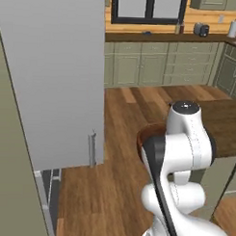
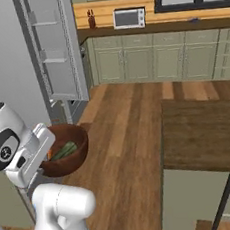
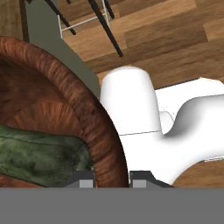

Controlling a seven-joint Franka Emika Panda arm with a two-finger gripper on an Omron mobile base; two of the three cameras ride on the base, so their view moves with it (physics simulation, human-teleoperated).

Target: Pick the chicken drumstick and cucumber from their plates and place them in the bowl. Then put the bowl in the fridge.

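The gripper [image 3: 112, 180] pinches the rim of the bowl [image 2: 65, 151], carried above the floor with the cucumber [image 2: 64, 151] inside. Keeping it level toward the open fridge [image 2: 55, 53] should prevent spills.

This is a home kitchen. Olive-green cabinets [image 2: 146, 58] run along the far wall under a dark bench [image 2: 153, 28], and on that bench stand a microwave [image 2: 129, 18] and a toaster [image 1: 201, 30], with a dark-framed window [image 1: 148, 7] on the wood-panelled wall above it. Nearer than the cabinets, across a plank floor [image 2: 124, 131], a tall grey fridge [image 1: 51, 79] stands with its door [image 2: 54, 48] open, showing white door shelves.
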